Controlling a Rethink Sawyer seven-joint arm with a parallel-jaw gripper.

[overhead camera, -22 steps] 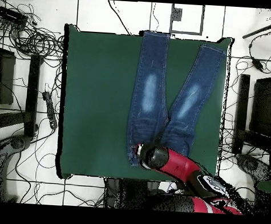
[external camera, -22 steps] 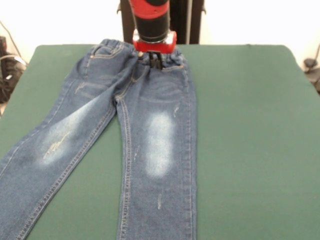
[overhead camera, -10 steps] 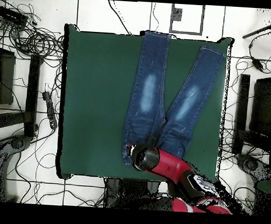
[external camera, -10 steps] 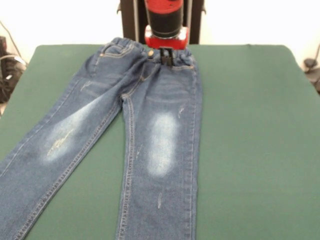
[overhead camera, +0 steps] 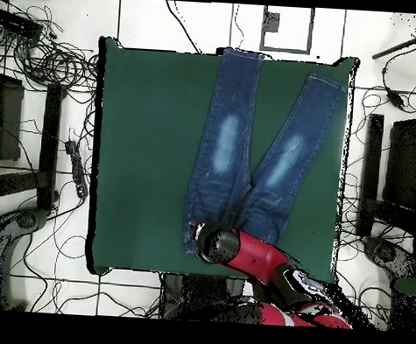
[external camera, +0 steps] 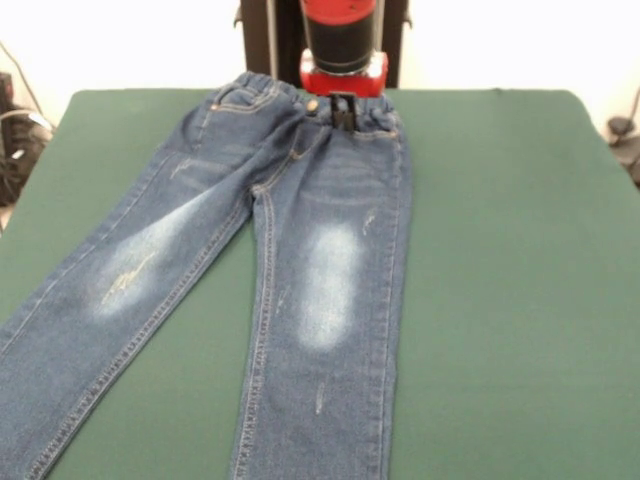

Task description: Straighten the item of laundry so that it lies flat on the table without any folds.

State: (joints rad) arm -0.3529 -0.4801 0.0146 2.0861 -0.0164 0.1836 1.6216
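The little blue jeans (external camera: 300,250) lie front up on the green desk (external camera: 500,250), legs spread apart toward 6 and 7 o'clock in the front view. At 12 o'clock, the gripper (external camera: 343,112) is pinching the stretchy waistband.

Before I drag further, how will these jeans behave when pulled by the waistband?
The jeans are probably floppy: cloth bunches near the gripper, so legs should trail. The table looks felt-like, so drag may wrinkle them. Both legs rest on the table, adding friction.
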